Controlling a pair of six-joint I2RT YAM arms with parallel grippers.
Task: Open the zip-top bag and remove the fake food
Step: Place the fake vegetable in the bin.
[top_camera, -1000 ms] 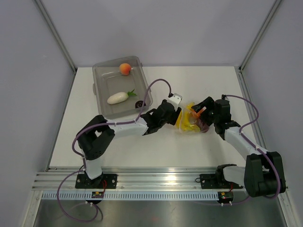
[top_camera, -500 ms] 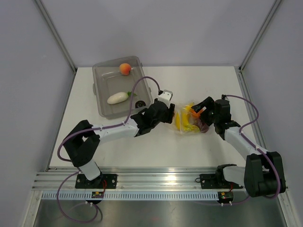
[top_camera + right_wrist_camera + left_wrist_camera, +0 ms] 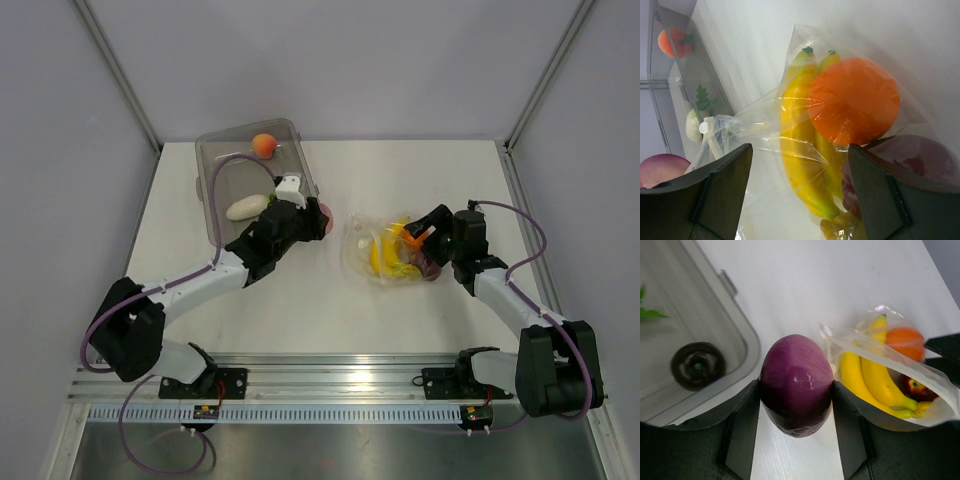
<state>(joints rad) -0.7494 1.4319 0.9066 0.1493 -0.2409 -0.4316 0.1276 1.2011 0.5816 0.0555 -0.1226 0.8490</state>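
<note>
The clear zip-top bag (image 3: 372, 252) lies right of centre, its mouth facing left. Inside it are a yellow banana bunch (image 3: 795, 150), an orange (image 3: 855, 100) and a dark red apple (image 3: 914, 387). My right gripper (image 3: 425, 238) stands open, its fingers straddling the bag's right end. My left gripper (image 3: 312, 218) hovers between the bag and the tub, shut on a purple, egg-shaped piece of fake food (image 3: 796, 382). That piece is outside the bag and above the table.
A rigid clear-grey tub (image 3: 205, 200) sits at the back left, just left of my left gripper. It holds a peach (image 3: 263, 144), a white radish (image 3: 246, 207) and a dark round piece (image 3: 696, 365). Grey walls enclose the table.
My left arm has swung left from the bag's mouth towards the tub, carrying the purple piece. The bag's mouth now lies spread open. The right arm has not moved.
</note>
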